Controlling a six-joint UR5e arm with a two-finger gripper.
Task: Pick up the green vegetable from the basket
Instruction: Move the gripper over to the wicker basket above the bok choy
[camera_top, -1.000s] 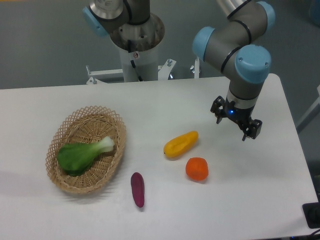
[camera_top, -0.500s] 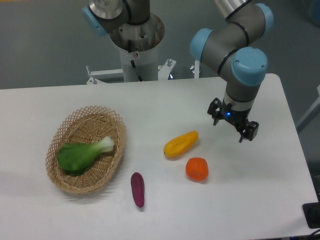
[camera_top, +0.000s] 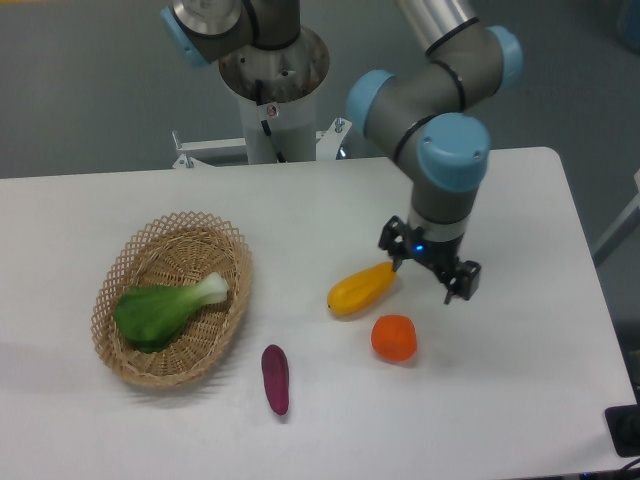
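— Where is the green leafy vegetable with the short white stalk (camera_top: 165, 311) at this moment?

— It lies inside the oval woven wicker basket of light tan colour (camera_top: 229, 325), in the left part of the frame. The dark leaves point to the lower left, and the white stalk end points to the upper right, near the right wall of the basket. Nothing touches it.

— And the black two-finger gripper (camera_top: 430, 274)?

— It hangs right of the centre of the frame, well apart from the basket, under the grey arm with light blue joint caps (camera_top: 434, 104). The two fingers stand apart with a clear gap between them, and they hold nothing. One finger is just beside the right end of the yellow oblong vegetable (camera_top: 360, 288); I cannot tell if it touches it.

— What else is on the white table (camera_top: 130, 430)?

— A round orange fruit-like piece (camera_top: 394, 337) lies just below the gripper, near the yellow one. A small purple eggplant-like piece (camera_top: 275, 378) lies at the lower middle, just right of the basket, not touching it. The base of the arm stands behind the far table edge, at the top middle of the frame.
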